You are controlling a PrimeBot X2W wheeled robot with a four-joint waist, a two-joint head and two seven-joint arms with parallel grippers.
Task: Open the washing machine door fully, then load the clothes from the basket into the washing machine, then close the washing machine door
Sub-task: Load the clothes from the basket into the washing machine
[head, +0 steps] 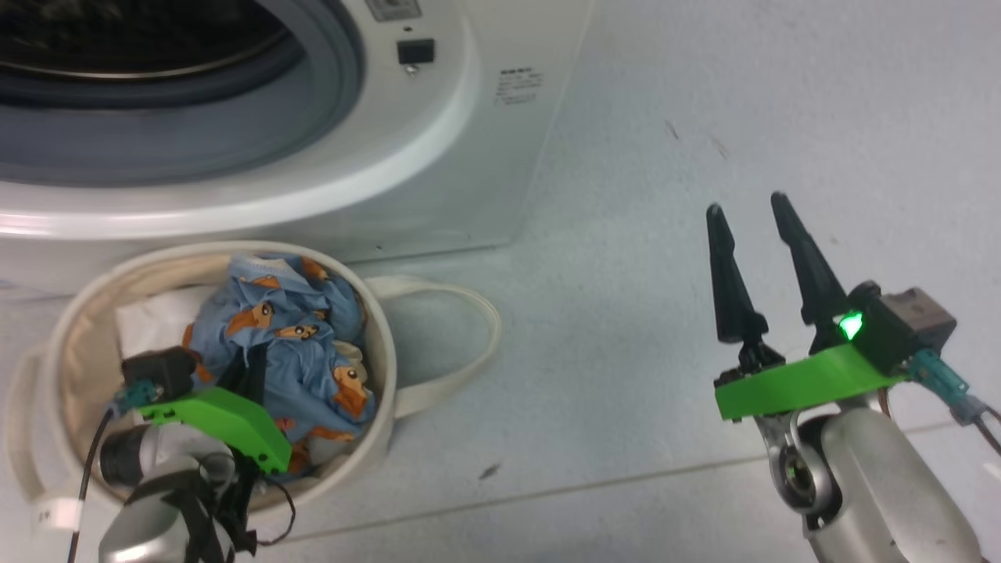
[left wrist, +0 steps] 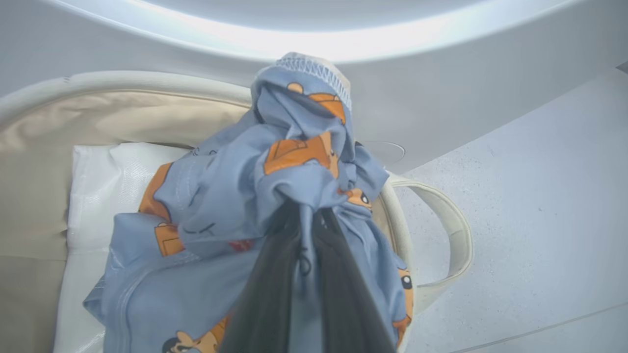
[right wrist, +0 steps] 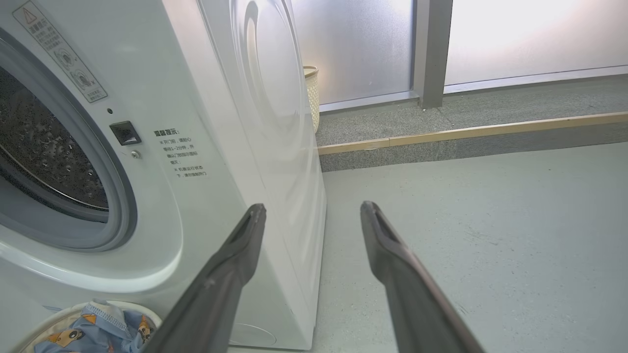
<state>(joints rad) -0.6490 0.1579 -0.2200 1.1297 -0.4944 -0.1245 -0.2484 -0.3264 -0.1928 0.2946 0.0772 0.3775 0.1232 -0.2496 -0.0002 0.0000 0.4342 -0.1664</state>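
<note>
Left gripper [left wrist: 301, 211]: fingers pinched together on the clothes [left wrist: 216, 196].
Right gripper [head: 745, 203]: fingers spread apart, raised, pointing forward, empty.

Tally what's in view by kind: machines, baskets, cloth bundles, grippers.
Washing machine: 1
Baskets: 2 (canvas basket, woven bin)
Cloth bundles: 2 (blue printed clothes, white cloth)
Grippers: 2 (left gripper, right gripper)
Total: 7

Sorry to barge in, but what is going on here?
The robot's left gripper is shut on the light-blue cartoon-print clothes in the round cream canvas basket, which stands before the white front-loading washing machine. Its drum mouth is uncovered. The right gripper hangs open above the floor, holding nothing.
</note>
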